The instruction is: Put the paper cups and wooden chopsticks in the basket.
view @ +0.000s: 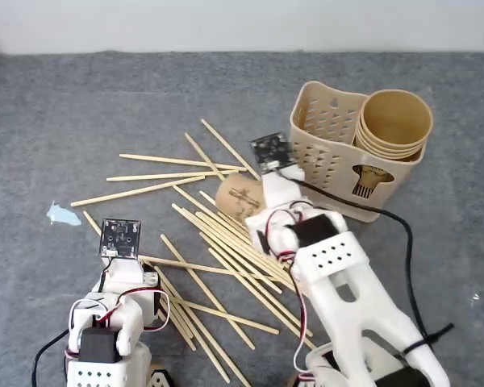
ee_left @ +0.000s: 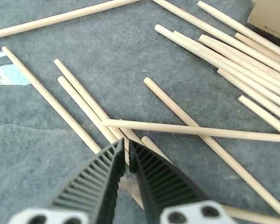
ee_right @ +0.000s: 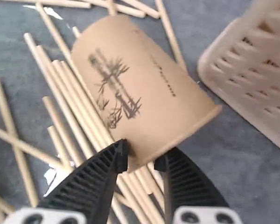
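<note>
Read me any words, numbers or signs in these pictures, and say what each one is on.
Lying cup: one line of small print beside a bamboo drawing, too blurred to read.
Stacked cups in the basket: no legible text.
Nothing else carries readable text.

Premises: a robotics test bench, lab-type — grey felt-covered tabletop (view: 56, 113), plain pale wall (view: 226, 24) behind, loose black cable (view: 409, 250), bare circuit board (view: 119, 237) on an arm.
</note>
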Robot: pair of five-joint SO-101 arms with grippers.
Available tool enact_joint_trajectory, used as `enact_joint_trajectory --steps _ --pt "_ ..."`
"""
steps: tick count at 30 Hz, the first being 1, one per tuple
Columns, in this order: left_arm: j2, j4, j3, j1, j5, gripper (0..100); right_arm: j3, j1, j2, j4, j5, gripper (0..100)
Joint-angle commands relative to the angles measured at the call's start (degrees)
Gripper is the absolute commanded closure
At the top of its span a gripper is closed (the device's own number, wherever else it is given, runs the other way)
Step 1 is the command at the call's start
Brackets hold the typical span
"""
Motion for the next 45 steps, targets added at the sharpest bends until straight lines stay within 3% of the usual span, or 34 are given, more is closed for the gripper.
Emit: enact_joint_trajectory --steps 1,6,11,19,25,34,38,45 --pt "-0.97 0.18 -0.48 0.18 0.62 99 -5.80 -2.68 0.04 3.91 -0.09 89.5" --pt "-0.97 0.18 -0.48 0.18 0.62 99 -8.18 -3.30 0.04 7.16 -0.09 90.2" --pt "-0.97 0.18 -0.48 0.18 0.62 99 -11.25 -3.30 0.04 9.19 5.10 99.3" --pt "-0.97 0.18 -0.48 0.18 0.62 99 -16.53 -3.38 -0.04 15.52 6.86 99.1" --pt "-0.97 0.18 -0.48 0.18 0.62 99 -30.86 -4.88 -0.04 29.23 7.65 99.1" --pt "-0.97 0.18 -0.48 0.18 0.62 99 -59.78 -7.96 0.22 46.90 16.62 99.1" --pt "-0.97 0.18 -0.48 0.18 0.62 99 -68.22 -2.68 0.40 49.63 24.62 99.1" --pt "-0.97 0.18 -0.48 0.18 0.62 99 -72.62 18.77 0.22 49.19 39.65 99.1"
